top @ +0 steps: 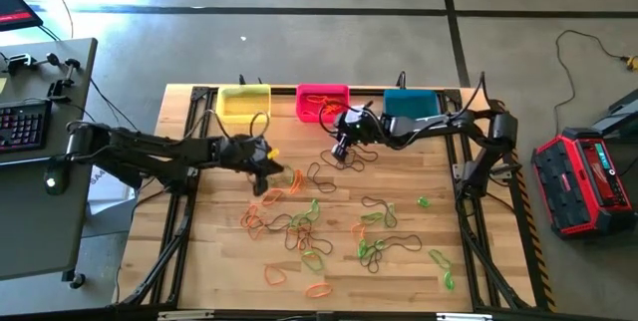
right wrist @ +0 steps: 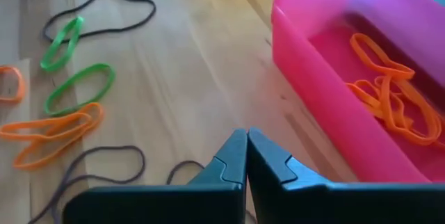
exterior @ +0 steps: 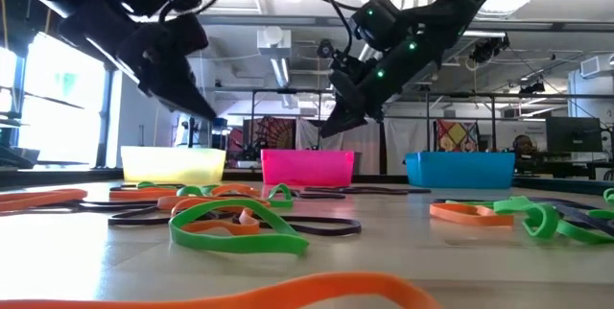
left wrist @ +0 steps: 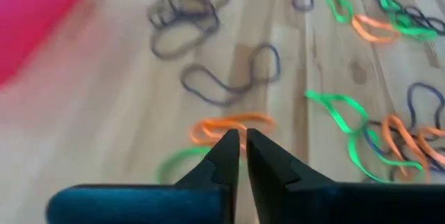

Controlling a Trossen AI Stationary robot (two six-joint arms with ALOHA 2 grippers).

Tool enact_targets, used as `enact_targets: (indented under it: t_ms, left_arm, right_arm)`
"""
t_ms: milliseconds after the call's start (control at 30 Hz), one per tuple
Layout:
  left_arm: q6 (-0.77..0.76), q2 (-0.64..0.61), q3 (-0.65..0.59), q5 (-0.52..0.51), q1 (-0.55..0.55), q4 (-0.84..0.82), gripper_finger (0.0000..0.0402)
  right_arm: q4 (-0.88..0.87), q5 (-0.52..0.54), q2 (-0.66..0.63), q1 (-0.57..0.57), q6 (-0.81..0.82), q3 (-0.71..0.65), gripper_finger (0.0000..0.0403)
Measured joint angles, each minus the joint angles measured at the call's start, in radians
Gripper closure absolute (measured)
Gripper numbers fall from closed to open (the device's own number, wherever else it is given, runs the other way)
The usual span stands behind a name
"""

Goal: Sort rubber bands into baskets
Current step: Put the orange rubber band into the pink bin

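Rubber bands (top: 309, 226) and three baskets on your bench (top: 229, 261).
Bands lie scattered mid-bench; some orange ones lie in the pink basket (right wrist: 334, 64), between yellow (top: 243, 104) and teal (top: 411, 103). Your left tool (left wrist: 241, 147) hangs over an orange band, fingers almost touching, gripping nothing; your right tool (right wrist: 246, 151), pressed together and empty, is near the pink basket.

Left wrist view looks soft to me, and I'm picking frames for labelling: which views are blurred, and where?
Left wrist view: the pink plastic basket and dark rubber bands are smeared. Low view: the nearest orange rubber band is out of focus. Right wrist view: mostly crisp.
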Motion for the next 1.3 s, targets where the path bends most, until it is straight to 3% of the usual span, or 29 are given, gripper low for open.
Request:
enact_targets:
  t_ms: [233,467,700,867,1167,1300]
  left_arm:
    - [-0.155,0.144,0.0,0.006,-0.08,0.067,0.0335]
    - [-0.288,0.265,0.026,0.0,-0.097,0.111,0.0328]
    - [-0.297,0.406,0.129,-0.005,-0.099,0.077,0.0327]
    - [-0.314,0.478,0.207,-0.061,-0.099,-0.048,0.0327]
    - [-0.288,0.5,0.245,-0.072,-0.098,-0.087,0.0331]
    - [-0.253,0.5,0.245,-0.072,-0.093,-0.091,0.0357]
  right_arm:
    - [0.012,0.015,0.0,0.019,-0.029,0.0,0.0403]
    - [0.009,0.022,0.0,0.019,-0.057,0.0,0.0403]
    - [0.004,0.023,0.0,0.019,-0.074,0.0,0.0403]
    - [0.001,0.023,0.0,0.019,-0.074,0.0,0.0403]
    - [0.004,0.021,0.0,0.019,-0.074,0.001,0.0403]
    - [0.004,0.02,0.0,0.019,-0.074,0.001,0.0403]
